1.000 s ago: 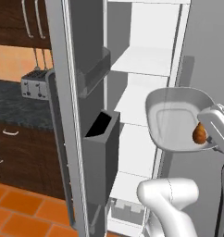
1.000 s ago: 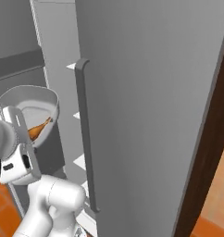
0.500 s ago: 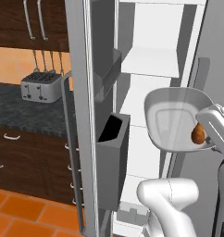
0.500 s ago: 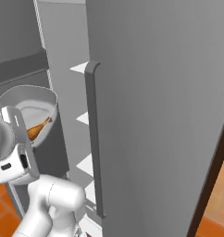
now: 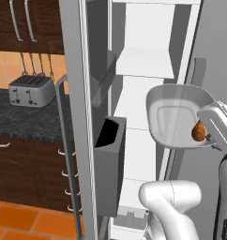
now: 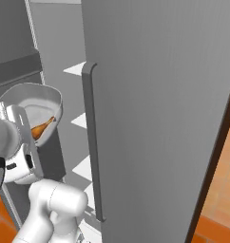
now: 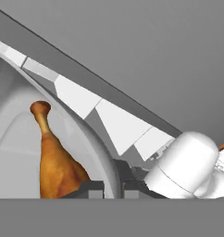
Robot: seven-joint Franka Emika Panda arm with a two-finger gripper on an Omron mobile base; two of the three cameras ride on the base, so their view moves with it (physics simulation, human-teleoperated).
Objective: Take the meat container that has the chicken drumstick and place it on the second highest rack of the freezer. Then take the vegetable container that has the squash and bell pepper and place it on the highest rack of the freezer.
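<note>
So the freezer [image 5: 148,61] stands open, its big grey door [image 6: 164,118] swung out on the left, white shelves [image 5: 146,63] stacked inside and a grey door bin [image 5: 108,171] on the left door. Out in front of those shelves the meat container [image 5: 174,117], a pale grey tray, hangs tilted in the air. The gripper [image 7: 113,187] is pinched tight on its rim. The chicken drumstick [image 7: 56,159] lies in the tray right by the fingers, bone end pointing away from them.
</note>
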